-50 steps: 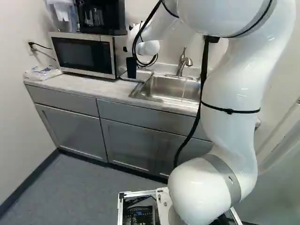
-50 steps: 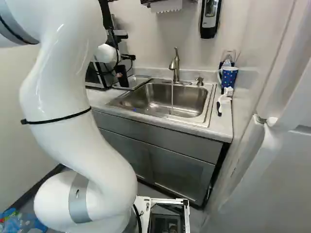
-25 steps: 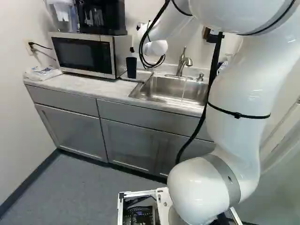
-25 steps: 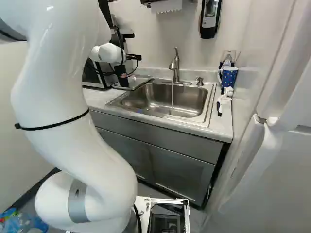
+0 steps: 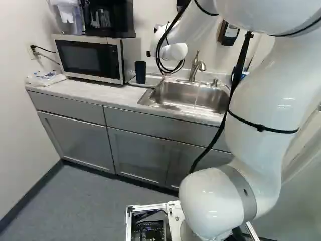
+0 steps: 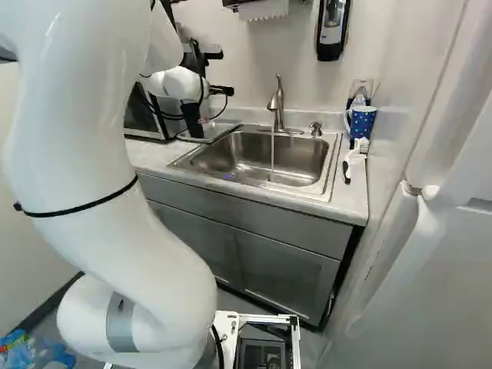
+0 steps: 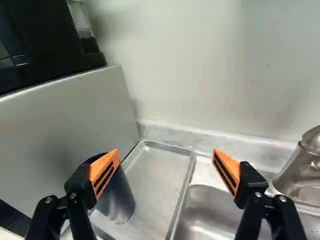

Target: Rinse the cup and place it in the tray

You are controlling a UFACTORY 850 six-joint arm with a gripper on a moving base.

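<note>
One white arm (image 5: pixel 258 110) has swung towards three o'clock in the left base view, away from the microwave (image 5: pixel 89 59) and nearer the sink (image 6: pixel 296 160); the base hasn't moved. The tray (image 7: pixel 157 172) bears the dark cup (image 7: pixel 118 197), upright and unshifted, so the placing looks finished. With twelve straight ahead, the cup stands around nine o'clock from the midline of the jaws, which are wide apart, nothing between them.

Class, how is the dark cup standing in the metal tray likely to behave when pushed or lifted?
The cup would probably hold its shape, since its walls look rigid. Taller than wide, it may tip if pushed near the rim. Its smooth, faintly shiny side suggests it could slip in a loose grip.
</note>
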